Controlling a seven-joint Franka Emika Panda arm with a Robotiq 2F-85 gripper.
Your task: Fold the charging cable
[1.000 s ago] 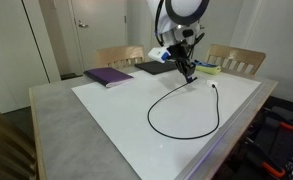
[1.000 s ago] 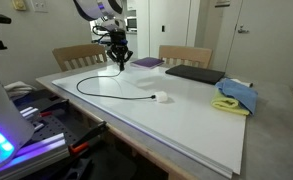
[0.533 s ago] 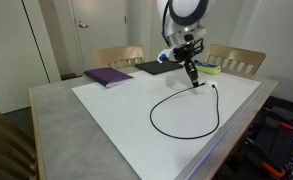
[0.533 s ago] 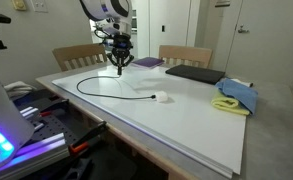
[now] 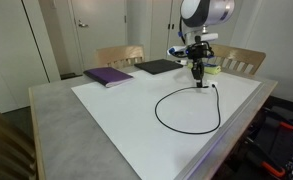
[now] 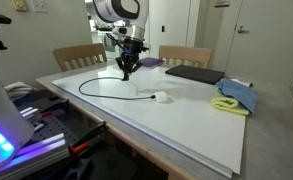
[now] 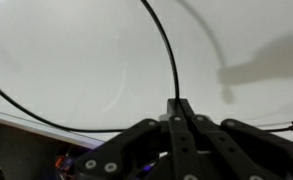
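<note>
Claw (image 5: pixel 198 84) closed tight on the thin black charging cable (image 7: pixel 170 60), its loop laid over the white tabletop (image 5: pixel 116 105)

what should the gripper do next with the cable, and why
Probably lower the held end onto the white board, away from the white plug, and let go. The gripper is shut on the charging cable, which lies in an open loop on the white board, its plug end apart from the held part.
</note>
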